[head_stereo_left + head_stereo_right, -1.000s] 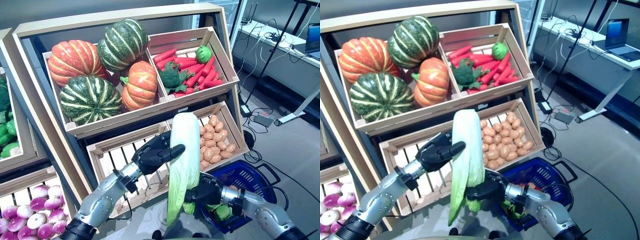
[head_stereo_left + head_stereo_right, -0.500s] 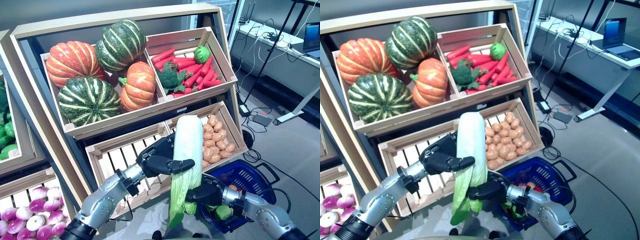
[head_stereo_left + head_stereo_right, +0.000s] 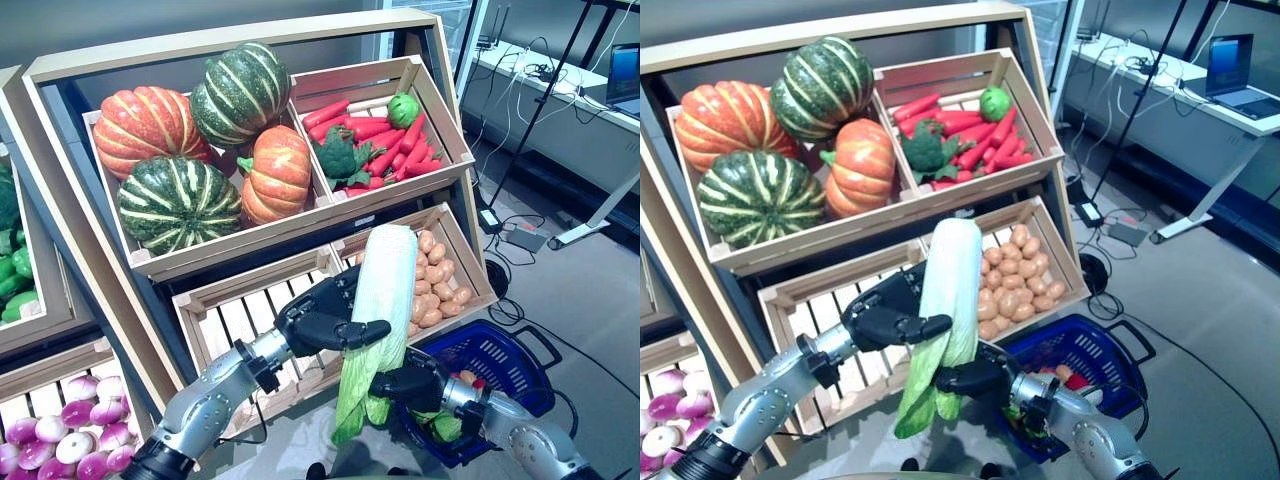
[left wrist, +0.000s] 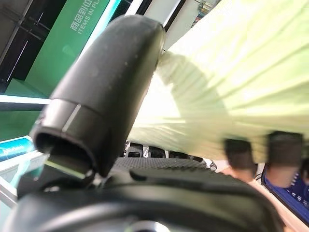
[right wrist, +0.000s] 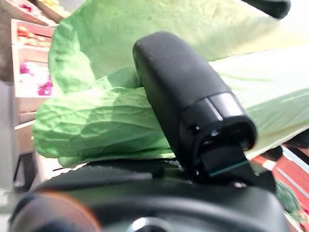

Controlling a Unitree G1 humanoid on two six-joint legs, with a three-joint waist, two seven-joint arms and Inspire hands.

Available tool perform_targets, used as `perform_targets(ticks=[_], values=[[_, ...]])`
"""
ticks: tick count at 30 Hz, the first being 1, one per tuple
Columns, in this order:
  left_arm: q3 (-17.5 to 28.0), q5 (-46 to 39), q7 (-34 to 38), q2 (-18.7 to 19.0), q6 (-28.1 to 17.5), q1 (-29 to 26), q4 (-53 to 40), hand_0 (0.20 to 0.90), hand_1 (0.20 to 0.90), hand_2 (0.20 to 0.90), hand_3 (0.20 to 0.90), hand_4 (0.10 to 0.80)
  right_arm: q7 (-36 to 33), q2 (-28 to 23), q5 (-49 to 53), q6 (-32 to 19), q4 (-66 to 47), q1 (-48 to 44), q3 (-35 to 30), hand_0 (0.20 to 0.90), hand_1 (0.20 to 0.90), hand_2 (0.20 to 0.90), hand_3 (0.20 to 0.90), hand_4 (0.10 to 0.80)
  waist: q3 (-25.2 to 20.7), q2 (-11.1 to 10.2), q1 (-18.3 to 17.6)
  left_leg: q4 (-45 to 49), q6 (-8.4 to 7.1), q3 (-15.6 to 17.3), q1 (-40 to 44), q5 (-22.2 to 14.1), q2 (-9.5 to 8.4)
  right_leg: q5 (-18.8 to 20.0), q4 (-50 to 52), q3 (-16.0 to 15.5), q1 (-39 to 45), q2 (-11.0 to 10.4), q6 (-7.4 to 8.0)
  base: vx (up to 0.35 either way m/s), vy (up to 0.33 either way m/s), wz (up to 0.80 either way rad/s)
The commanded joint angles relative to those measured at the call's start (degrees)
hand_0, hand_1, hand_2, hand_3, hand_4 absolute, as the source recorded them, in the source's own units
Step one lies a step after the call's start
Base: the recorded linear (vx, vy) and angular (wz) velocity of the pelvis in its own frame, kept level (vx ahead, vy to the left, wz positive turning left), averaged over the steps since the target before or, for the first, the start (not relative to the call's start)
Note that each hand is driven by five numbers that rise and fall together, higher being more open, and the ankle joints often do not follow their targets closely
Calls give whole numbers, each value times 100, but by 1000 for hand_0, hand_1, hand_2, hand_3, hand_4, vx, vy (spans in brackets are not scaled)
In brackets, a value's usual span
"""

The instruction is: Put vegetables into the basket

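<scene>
Now that the left robot hand [image 3: 325, 318] has opened round the napa cabbage [image 3: 376, 310], the right robot hand [image 3: 408, 384] grips its leafy end, above the blue basket [image 3: 497, 357]: handover nearly done.

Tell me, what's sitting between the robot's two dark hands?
The long napa cabbage: the left hand is open round its middle, the right hand grips its leafy end, in both eye views.

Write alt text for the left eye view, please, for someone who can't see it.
Both robot hands are round a long upright napa cabbage, left hand open at its middle, right hand gripping its leafy end, above a blue basket beside crates of pumpkins and potatoes.
</scene>
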Motion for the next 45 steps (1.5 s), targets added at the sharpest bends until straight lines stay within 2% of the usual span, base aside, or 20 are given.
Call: perform_targets(ticks=[1, 10, 15, 28, 32, 37, 40, 42, 45], values=[[367, -206, -240, -89, -78, 6, -337, 900, 900, 900, 900, 800, -398, 335, 1144, -1041, -467, -238, -872, 300, 300, 300, 300, 400, -292, -221, 0, 47, -107, 71, 102, -360, 14, 125, 10, -66, 128, -490, 436, 44, -19, -2], [780, -352, -48, -130, -220, 278, -376, 900, 900, 900, 900, 800, -1299, 573, 1802, -1532, -383, -73, -1510, 300, 300, 300, 300, 400, -224, -231, -88, 47, -104, 129, 74, -353, 41, 123, 10, -44, 109, -450, 394, 1, 0, -2], [881, -277, 55, -257, -363, 158, -307, 900, 900, 900, 900, 800, -1632, 785, 2050, -1888, -188, -167, -1879, 300, 300, 300, 300, 400, -189, -253, -123, 47, -94, 143, 76, -353, 54, 126, 10, -6, 115, -425, 362, -11, 4, -5], [1682, 156, 390, -184, -617, 102, -114, 900, 900, 900, 900, 800, -2214, 880, 1463, -1881, 218, -168, -2622, 300, 300, 300, 300, 400, -195, -301, -95, 47, -118, 119, 117, -375, 56, 80, 10, -20, 173, -407, 322, -1, 1, 0], [1958, 81, 407, -215, -557, 204, -67, 900, 900, 900, 900, 800, -3142, 1009, 1325, -2194, 457, -150, -2892, 300, 300, 300, 300, 400, -164, -289, -82, 47, -113, 101, 92, -364, 45, 77, 12, -8, 154, -398, 304, 40, 1, 0], [1927, -20, 470, -361, -591, 357, -133, 900, 900, 900, 900, 800, -4199, 1323, 1194, -2765, 461, -128, -3041, 300, 300, 300, 300, 400, -1, -245, -68, 47, -128, 57, -33, -327, 49, 91, 24, -9, 46, -393, 290, 31, 1, -1], [1818, -198, 446, -379, -832, 286, -23, 900, 900, 900, 900, 800, -4405, 1357, 1614, -3127, 708, -364, -3046, 300, 300, 300, 300, 400, 240, -197, -38, 47, -133, 15, -348, -243, 61, 103, 113, 16, -298, -381, 252, -204, 40, -1], [1669, -229, 500, -350, -986, 75, 135, 900, 900, 900, 900, 800, -4522, 1222, 2030, -3480, 1085, -727, -3068, 300, 300, 300, 300, 400, 561, -132, -12, 47, -145, -44, -648, -136, 81, 119, 254, -2, -629, -350, 216, -323, 31, 0], [1467, -334, 581, -280, -1278, -194, 204, 900, 900, 900, 900, 800, -4763, 993, 1984, -3766, 1495, -1205, -3103, 300, 300, 300, 300, 400, 948, -50, 31, 48, -136, -104, -997, -22, 60, 146, 396, -39, -990, -307, 168, -232, 31, 2]])
